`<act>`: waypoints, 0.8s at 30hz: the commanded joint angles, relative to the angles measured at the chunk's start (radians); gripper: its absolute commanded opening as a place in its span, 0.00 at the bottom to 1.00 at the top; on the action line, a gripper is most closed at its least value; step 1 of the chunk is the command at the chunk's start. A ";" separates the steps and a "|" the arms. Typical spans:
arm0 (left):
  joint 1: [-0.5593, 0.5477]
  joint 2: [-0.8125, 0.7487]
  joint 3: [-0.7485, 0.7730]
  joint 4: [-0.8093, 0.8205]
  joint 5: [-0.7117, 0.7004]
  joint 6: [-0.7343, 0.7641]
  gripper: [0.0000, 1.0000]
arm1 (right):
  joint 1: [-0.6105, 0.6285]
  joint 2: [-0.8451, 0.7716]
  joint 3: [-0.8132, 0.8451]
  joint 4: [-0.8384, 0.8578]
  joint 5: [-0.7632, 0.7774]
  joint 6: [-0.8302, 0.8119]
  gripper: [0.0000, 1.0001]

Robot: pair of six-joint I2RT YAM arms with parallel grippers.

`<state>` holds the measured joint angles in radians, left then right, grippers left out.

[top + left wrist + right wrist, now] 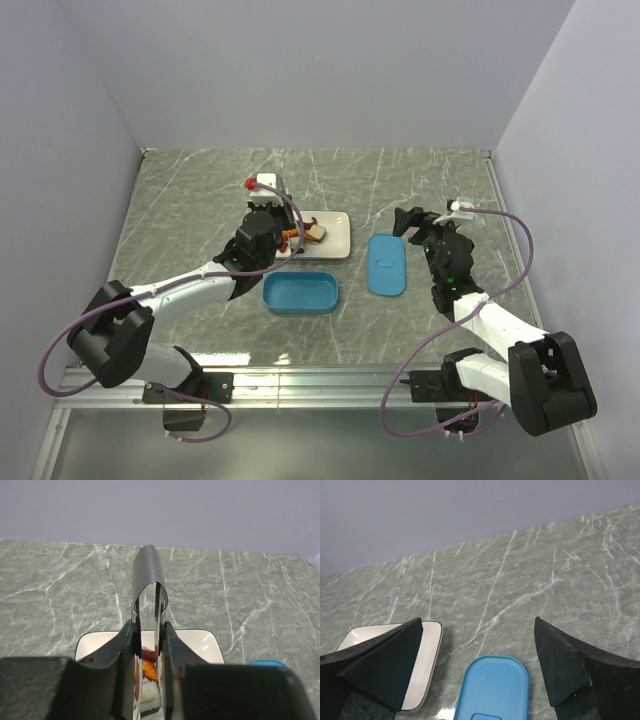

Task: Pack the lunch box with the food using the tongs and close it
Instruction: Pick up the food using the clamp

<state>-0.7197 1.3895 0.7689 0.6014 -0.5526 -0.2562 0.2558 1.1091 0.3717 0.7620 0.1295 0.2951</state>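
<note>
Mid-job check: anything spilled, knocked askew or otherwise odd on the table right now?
Nothing stands out: the small food pieces sit on the white rectangular plate, the open blue plastic lunch box sits upright, its flat blue lid lies beside it.

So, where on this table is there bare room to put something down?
Bare: the far strip of the table behind the white plate, and the left side beyond the left arm. Crowded: the middle, where plate, lunch box and lid lie close, with the left gripper holding the tongs over the plate.
</note>
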 commanded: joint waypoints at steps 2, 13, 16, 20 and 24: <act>-0.006 -0.032 0.035 0.015 0.034 0.014 0.06 | 0.003 -0.020 -0.005 0.043 0.002 0.006 0.99; -0.044 -0.161 0.018 -0.101 0.052 0.037 0.05 | 0.003 -0.023 -0.007 0.043 0.005 0.007 0.99; -0.058 -0.202 0.003 -0.126 0.051 0.037 0.05 | 0.003 -0.022 -0.005 0.045 0.004 0.009 0.99; -0.081 -0.260 -0.008 -0.193 0.065 0.029 0.05 | 0.003 -0.026 -0.008 0.042 0.004 0.007 0.99; -0.122 -0.322 -0.051 -0.232 0.066 -0.001 0.05 | 0.003 -0.034 -0.014 0.045 0.004 0.007 0.99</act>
<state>-0.8154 1.1233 0.7448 0.3859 -0.5087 -0.2317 0.2558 1.1019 0.3679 0.7624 0.1295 0.2955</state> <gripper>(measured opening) 0.297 0.989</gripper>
